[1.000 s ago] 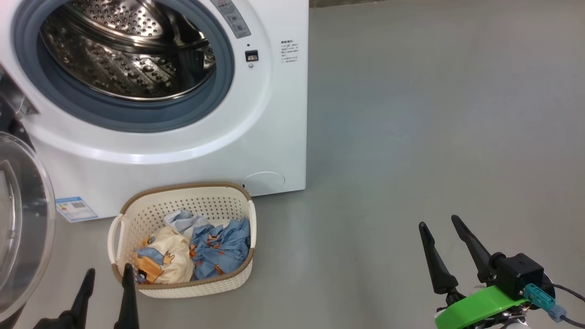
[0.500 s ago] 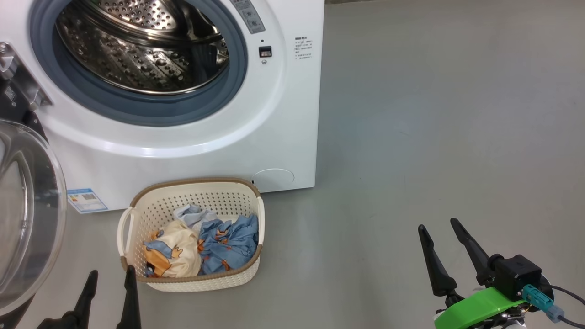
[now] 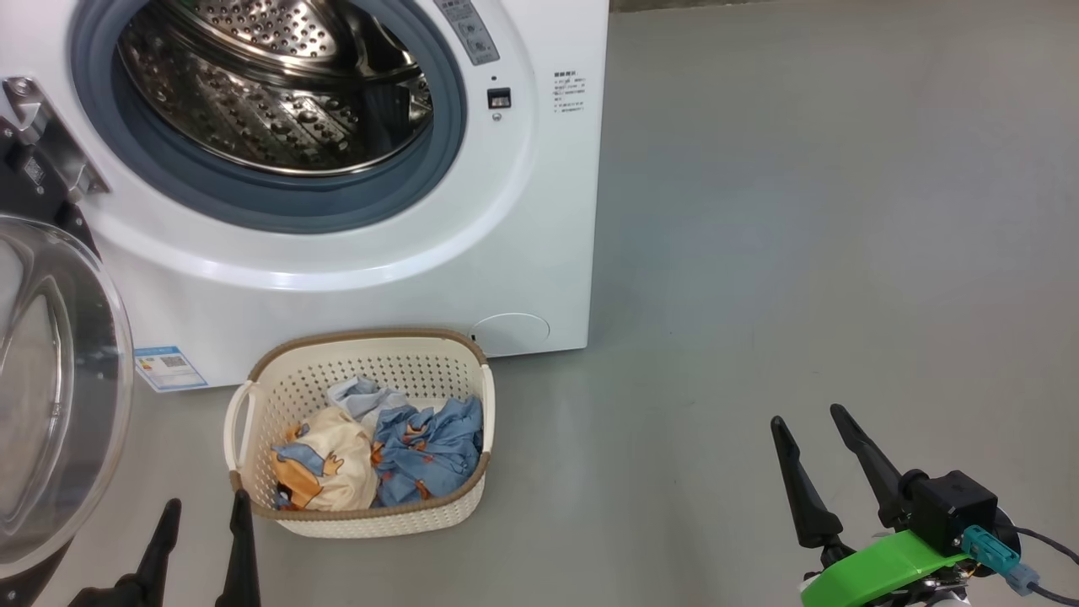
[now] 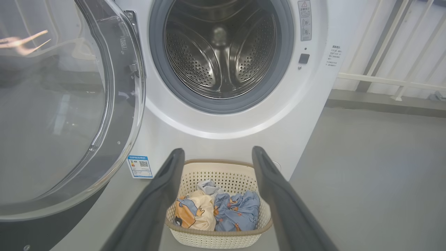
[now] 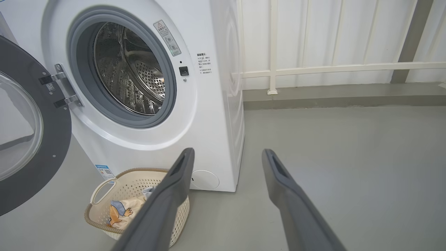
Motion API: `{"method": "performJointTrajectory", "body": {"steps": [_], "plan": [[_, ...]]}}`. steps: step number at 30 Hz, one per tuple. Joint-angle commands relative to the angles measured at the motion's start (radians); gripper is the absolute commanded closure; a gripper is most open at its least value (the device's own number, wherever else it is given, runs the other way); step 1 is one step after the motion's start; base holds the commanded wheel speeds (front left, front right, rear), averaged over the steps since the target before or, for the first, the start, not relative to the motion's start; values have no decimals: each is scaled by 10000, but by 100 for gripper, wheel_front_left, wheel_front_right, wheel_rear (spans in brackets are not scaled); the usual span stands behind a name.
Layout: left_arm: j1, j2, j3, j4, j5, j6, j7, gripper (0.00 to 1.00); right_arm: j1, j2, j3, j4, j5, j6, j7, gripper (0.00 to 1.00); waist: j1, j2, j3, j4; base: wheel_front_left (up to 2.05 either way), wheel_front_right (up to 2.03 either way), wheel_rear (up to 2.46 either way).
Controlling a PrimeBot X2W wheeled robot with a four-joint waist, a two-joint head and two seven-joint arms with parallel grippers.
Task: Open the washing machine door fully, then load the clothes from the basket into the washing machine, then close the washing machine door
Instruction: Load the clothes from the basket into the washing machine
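1. Since the clothes [image 3: 379, 451] are small, soft and light, they should crumple and drape rather than resist. A pinch into a raised fold at the top of the heap looks the safest hold, though a trailing hem could drag another piece along.
2. They lie heaped in the basket [image 3: 379, 524], which sits on the floor [image 3: 801, 211] just in front of the machine [image 3: 354, 291], below the mouth of the drum [image 3: 270, 93]. A cream printed piece lies to the left, a blue printed one to the right, and a paler one behind them.
3. With the door [image 3: 50, 396] swung out to the left and the drum mouth unobstructed, loading looks like the step in hand.
4. At the basket's near left corner the left gripper [image 3: 206, 499] hangs low, fingers spread wide and holding nothing. Its wrist view lines the basket up between them.
5. Well to the right, over bare floor, the right gripper [image 3: 806, 415] has its fingers likewise wide apart and empty, pointing forward past the machine's right side.
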Motion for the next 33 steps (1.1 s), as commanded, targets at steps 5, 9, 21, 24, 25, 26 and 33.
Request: {"method": "performJointTrajectory", "body": {"steps": [5, 9, 21, 24, 25, 26, 33], "plan": [[-259, 216, 276, -191, 10, -25, -57, 0, -24, -6, 255, -171, -30, 98, -120, 0, 0, 0, -30, 40, 0, 0, 0], [-287, 251, 290, -198, 22, -25, -57, 0, -27, -6, 261, -160, -23, 98, -120, 0, 0, 0, -23, 56, 0, 0, 0], [-426, 232, 403, -50, 58, -25, -57, 0, -54, 0, 255, -145, 20, 98, -120, 0, 0, 0, 78, 95, 51, -51, 0], [-447, 225, 420, -32, 60, -25, -57, 0, -59, -4, 243, -141, 32, 98, -120, 0, 0, 0, 90, 106, 150, -150, 0], [-455, 220, 438, -30, 55, -25, -57, 0, -58, -7, 241, -137, 35, 98, -120, 0, 0, 0, 94, 110, 177, -177, 0], [-455, 220, 438, -30, 55, -25, -57, 0, -58, -7, 241, -137, 35, 98, -120, 0, 0, 0, 94, 110, 177, -177, 0], [-547, 185, 522, -294, 6, -25, -57, 0, -78, -16, 224, -137, 75, 98, -120, 0, 0, 0, 158, 140, 205, -205, 0]]}}
